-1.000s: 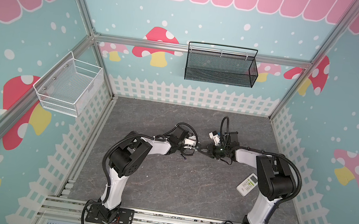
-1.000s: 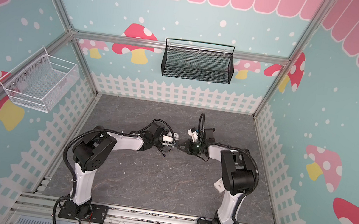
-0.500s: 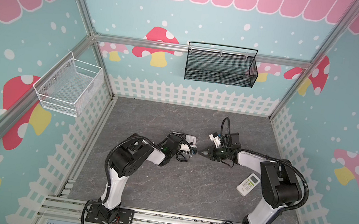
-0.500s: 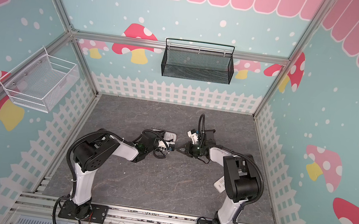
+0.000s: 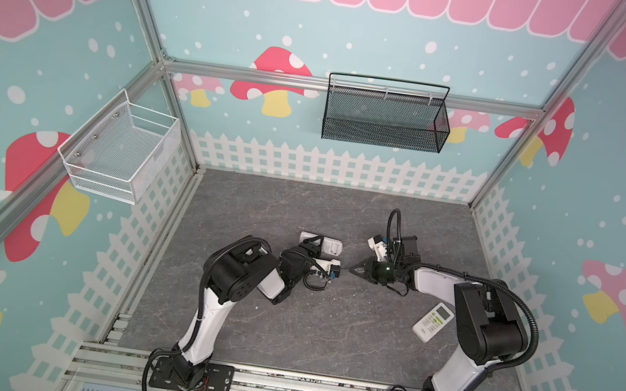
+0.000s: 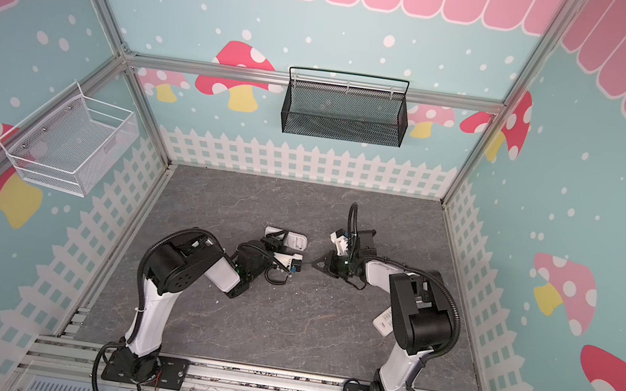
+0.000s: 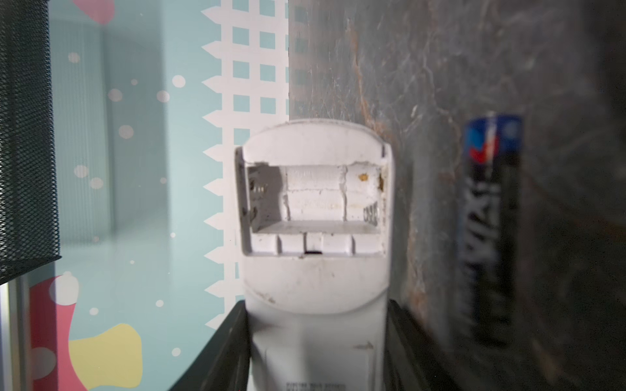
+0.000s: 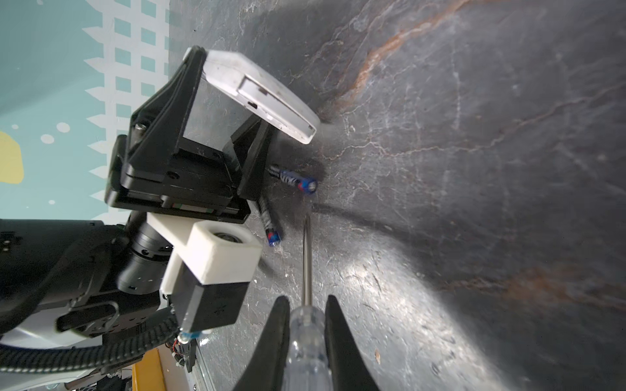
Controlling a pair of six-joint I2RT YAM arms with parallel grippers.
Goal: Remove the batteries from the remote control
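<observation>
My left gripper (image 5: 316,246) (image 7: 316,315) is shut on a white remote control (image 5: 329,245) (image 7: 315,287) just above the floor. Its back faces the left wrist camera, and the open battery compartment (image 7: 315,199) shows no cells. Two dark blue batteries (image 8: 293,179) (image 8: 269,225) lie on the floor just under that gripper, and one of them (image 7: 487,230) shows blurred beside the remote. My right gripper (image 5: 354,271) (image 8: 307,303) is shut on a clear-handled screwdriver (image 8: 306,338). The screwdriver's tip points at the batteries from a short way off.
A second white remote (image 5: 433,321) with a green screen lies face up by the right arm's base. A black mesh basket (image 5: 382,127) hangs on the back wall and a white wire basket (image 5: 120,151) on the left wall. White fence panels edge the grey floor (image 5: 324,333).
The left arm has folded in, its elbow swinging to the right, and its wrist has turned with the remote. The right gripper has drifted slightly nearer, still holding the screwdriver.
</observation>
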